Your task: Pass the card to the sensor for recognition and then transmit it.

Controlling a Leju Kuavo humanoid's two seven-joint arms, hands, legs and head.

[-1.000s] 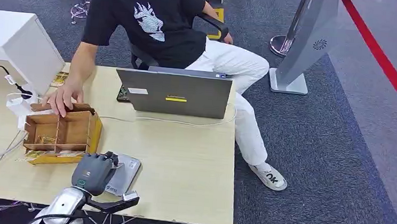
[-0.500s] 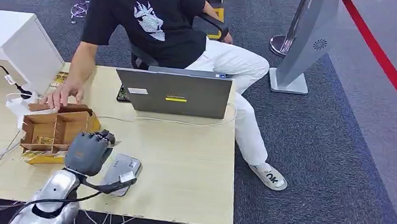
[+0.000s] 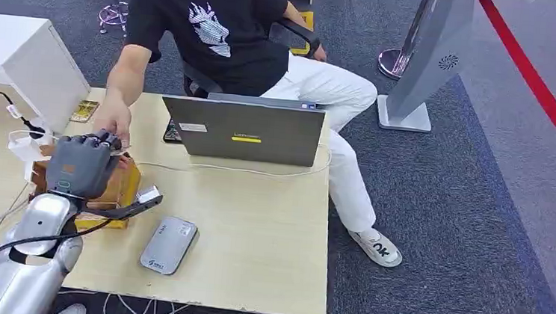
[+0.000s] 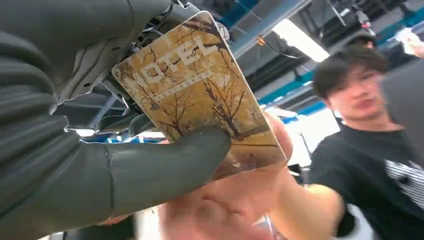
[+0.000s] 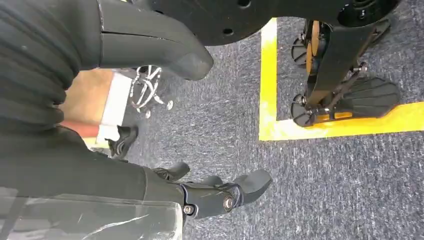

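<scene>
Golden-brown printed plastic hotel card, pinched between my left hand's thumb and fingers above the counter's far left corner; the person's hand touches its free end. My right hand hangs, fingers loosely apart, holding nothing.

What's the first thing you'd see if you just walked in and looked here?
The robot's left hand, raised over the wooden box at the table's left end, holds a golden hotel card with bare trees printed on it. A seated person's hand meets it there. To the right of them stands an open grey laptop, and a small grey sensor lies near the table's front edge.
</scene>
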